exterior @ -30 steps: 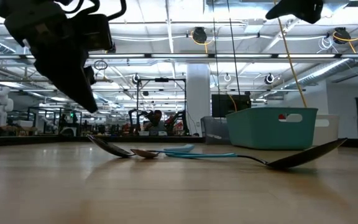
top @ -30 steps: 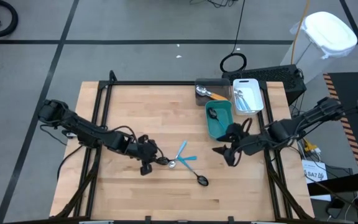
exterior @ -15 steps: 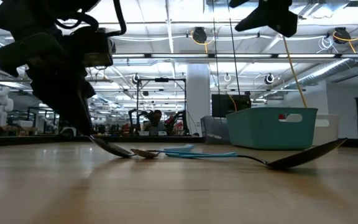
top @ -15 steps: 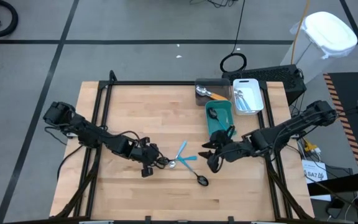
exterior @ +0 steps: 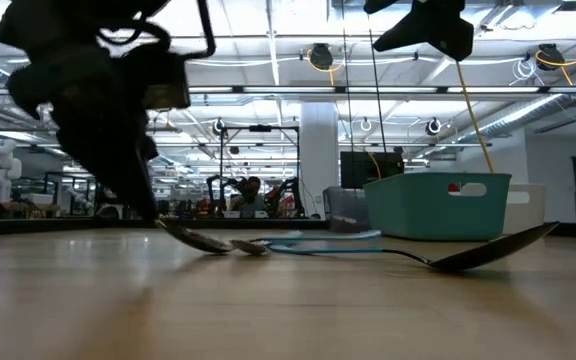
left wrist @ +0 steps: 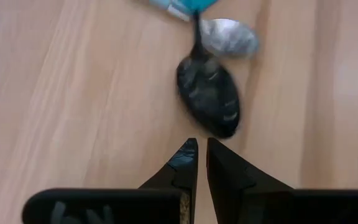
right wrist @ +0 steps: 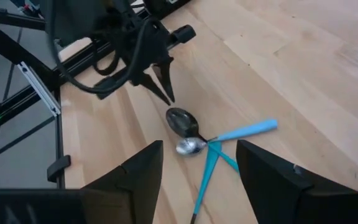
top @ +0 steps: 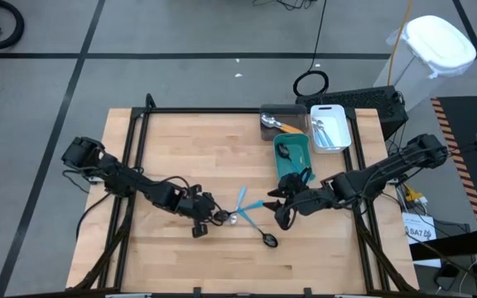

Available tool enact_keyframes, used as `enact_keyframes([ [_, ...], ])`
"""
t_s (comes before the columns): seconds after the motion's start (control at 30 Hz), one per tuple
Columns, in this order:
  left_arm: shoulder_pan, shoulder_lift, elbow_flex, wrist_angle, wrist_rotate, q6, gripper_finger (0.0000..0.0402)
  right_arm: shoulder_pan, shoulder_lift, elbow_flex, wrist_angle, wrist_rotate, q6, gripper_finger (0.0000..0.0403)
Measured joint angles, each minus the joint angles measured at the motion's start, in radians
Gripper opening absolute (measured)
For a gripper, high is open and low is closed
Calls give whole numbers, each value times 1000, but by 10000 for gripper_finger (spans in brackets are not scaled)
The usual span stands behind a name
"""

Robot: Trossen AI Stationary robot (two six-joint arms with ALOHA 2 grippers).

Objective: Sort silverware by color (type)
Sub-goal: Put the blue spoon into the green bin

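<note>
On the wood table a black spoon lies with its bowl beside a silver spoon head, among crossed light-blue handles. A second black spoon lies nearer the front edge. My left gripper is shut and slants down, its tips at the rim of the first black spoon's bowl. My right gripper hangs open above the table, just right of the blue handles, with nothing between its fingers. My left gripper has its shut fingertips at the free edge of the black spoon's bowl, slanting down from the table's left. Whether they touch the bowl, I cannot tell. The spoon lies flat on the table.
A teal bin holding a dark spoon, a white bin with light-blue pieces and a gray bin with an orange-handled piece stand at the back right. Black frame rails run along the table's left.
My left gripper has sunk to the black spoon's bowl. That spoon and the silver-headed piece have slid slightly along the table. My right gripper has gone down and toward the table's left, from beside the teal bin to the blue handles.
</note>
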Motion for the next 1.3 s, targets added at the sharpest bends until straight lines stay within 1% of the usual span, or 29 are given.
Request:
enact_keyframes([
  [0.23, -1, 0, 146, -102, -9, 28, 35, -3, 0, 0, -6, 0, -8, 198],
  [0.3, -5, 0, 173, -98, -20, 45, 35, -4, 0, 0, -7, 0, -10, 198],
  [0.4, -8, 26, 178, -76, -33, 61, 35, -9, 0, 0, -9, 0, -19, 198],
  [0.5, -8, 85, 174, -135, -35, 51, 35, -14, 0, 0, -6, 0, -26, 199],
  [0.7, -30, 183, 175, -127, 1, 43, 35, -14, 0, 0, -6, 0, -28, 199],
  [0.8, -41, 190, 176, -124, -9, 31, 35, -14, 0, 0, -9, -3, -31, 199],
  [0.87, -47, 193, 176, -122, -23, 26, 35, -14, 0, 0, -16, -24, -44, 199],
  [1.03, -51, 194, 176, -124, -39, 34, 35, -15, 0, 0, -35, -30, -130, 201],
  [1.23, -51, 193, 176, -121, -47, 59, 35, -44, 12, 0, -62, -39, -213, 233],
  [1.3, -51, 193, 176, -121, -48, 66, 35, -63, 27, 0, -57, -100, -248, 246],
])
